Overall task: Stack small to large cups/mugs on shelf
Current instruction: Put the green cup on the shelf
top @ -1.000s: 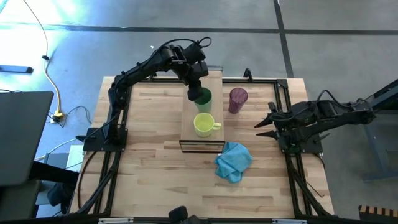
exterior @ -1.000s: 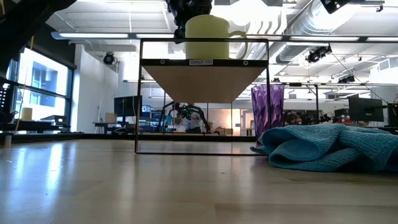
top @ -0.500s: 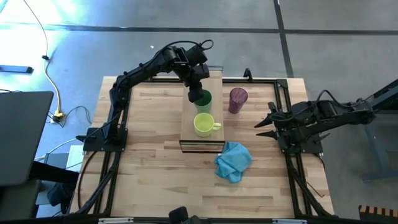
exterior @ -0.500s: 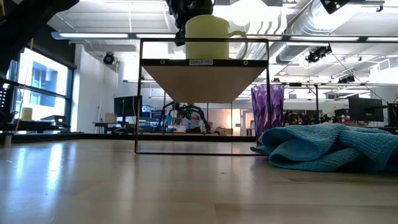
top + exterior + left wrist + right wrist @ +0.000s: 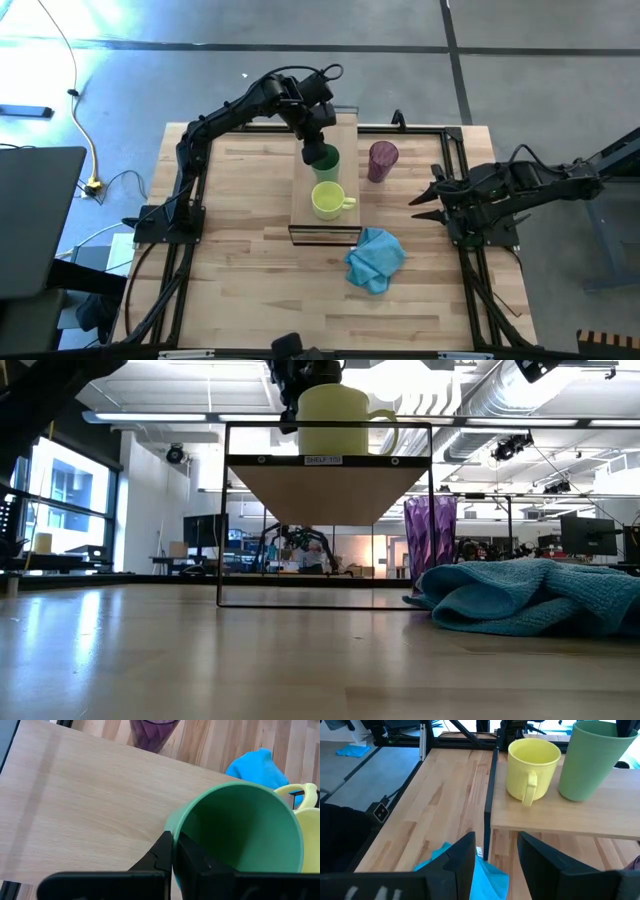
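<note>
Three cups total, one of each: my left gripper (image 5: 172,851) pinches the green cup's (image 5: 325,158) rim on the shelf (image 5: 305,205), yellow mug (image 5: 328,200) right beside it, purple tumbler (image 5: 381,160) off on the table. My right gripper (image 5: 425,200) sits open, well away.

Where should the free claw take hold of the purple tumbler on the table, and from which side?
Grip the purple tumbler around its upper wall, probably from its right. It stands upright on the table, has no handle, and the shelf blocks its left. The right claw waits open on that side. The left claw is shut on the green cup rim.
</note>
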`<action>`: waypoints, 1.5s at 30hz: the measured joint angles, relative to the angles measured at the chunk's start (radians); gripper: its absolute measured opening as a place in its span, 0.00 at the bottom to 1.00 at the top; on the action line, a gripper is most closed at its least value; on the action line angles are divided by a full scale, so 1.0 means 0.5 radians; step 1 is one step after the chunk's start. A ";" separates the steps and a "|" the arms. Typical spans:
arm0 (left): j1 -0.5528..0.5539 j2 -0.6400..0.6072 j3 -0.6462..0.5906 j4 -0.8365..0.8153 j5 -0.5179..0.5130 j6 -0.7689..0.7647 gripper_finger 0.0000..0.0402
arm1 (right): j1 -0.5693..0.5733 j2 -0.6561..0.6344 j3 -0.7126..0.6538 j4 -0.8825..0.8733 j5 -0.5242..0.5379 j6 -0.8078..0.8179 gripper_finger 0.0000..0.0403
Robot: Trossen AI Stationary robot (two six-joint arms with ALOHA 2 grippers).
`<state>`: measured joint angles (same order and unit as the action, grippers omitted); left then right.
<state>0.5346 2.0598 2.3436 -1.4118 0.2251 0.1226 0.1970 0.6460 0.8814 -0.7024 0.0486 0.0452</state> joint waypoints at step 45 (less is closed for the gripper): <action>0.052 -0.003 0.001 0.158 -0.262 0.060 0.00 | 0.000 0.001 0.000 -0.017 0.000 0.053 0.35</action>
<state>0.5607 2.0583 2.3440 -1.3327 0.0943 0.1527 0.1970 0.6464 0.8814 -0.7111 0.0486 0.0716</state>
